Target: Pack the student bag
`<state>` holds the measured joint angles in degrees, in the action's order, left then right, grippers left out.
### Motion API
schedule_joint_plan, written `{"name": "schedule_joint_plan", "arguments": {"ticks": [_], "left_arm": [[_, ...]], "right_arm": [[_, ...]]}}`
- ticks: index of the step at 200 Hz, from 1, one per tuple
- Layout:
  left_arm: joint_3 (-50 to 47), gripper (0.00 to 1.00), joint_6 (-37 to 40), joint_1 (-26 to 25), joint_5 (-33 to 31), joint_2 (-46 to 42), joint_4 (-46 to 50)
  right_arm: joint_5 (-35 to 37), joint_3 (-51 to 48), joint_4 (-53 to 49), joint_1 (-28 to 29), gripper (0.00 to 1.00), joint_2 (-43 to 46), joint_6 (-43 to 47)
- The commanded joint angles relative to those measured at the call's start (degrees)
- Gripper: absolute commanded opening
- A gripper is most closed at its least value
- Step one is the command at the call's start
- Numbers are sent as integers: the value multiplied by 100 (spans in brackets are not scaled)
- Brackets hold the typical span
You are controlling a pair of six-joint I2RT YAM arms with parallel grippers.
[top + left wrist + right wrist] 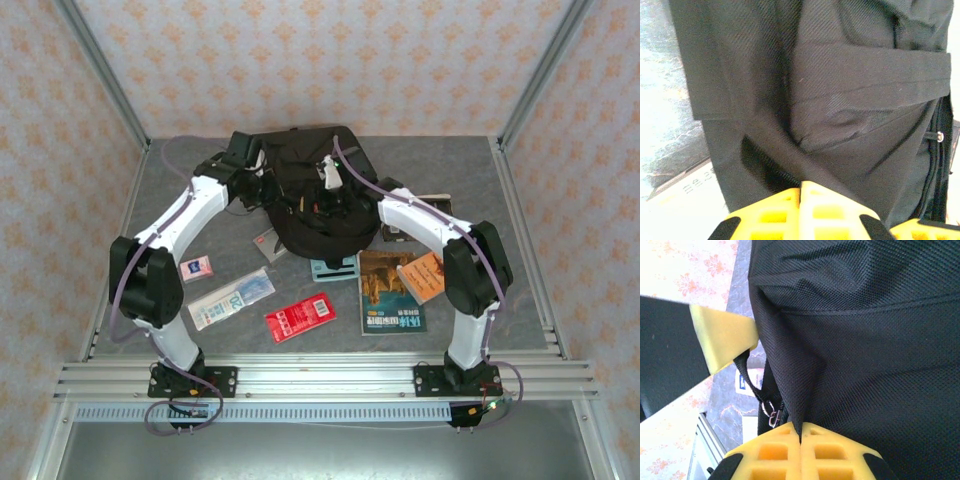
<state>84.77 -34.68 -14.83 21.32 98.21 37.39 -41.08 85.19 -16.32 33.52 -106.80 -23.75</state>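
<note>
Student bag [310, 238], upper centre of frame: we note left gripper [801, 187] and right gripper [801, 429] each pinched tight on a fabric fold, likely to spread its opening.

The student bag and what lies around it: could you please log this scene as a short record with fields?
bag: black bag, at the far middle of the table, between the arms
left gripper: shut on a fold of bag fabric
right gripper: shut on a fold of bag fabric
unpacked: red packet, pouch and book lie on the table, on the near side of the bag
bag contents: cannot tell
</note>
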Motion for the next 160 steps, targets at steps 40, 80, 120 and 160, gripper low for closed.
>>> {"name": "schedule_joint_plan", "arguments": {"ticks": [40, 80, 120, 160], "left_arm": [[-138, 0, -187, 455, -547, -285, -380], [283, 0, -119, 569, -609, 101, -294], [534, 0, -66, 728, -811, 299, -189], [685, 2, -40, 744, -757, 331, -11]], "right_arm": [[-5, 30, -6, 23, 0, 168, 38], [-67, 12, -68, 24, 0, 227, 172], [110, 46, -256, 23, 0, 254, 342], [329, 611, -787, 56, 0, 141, 584]]}}
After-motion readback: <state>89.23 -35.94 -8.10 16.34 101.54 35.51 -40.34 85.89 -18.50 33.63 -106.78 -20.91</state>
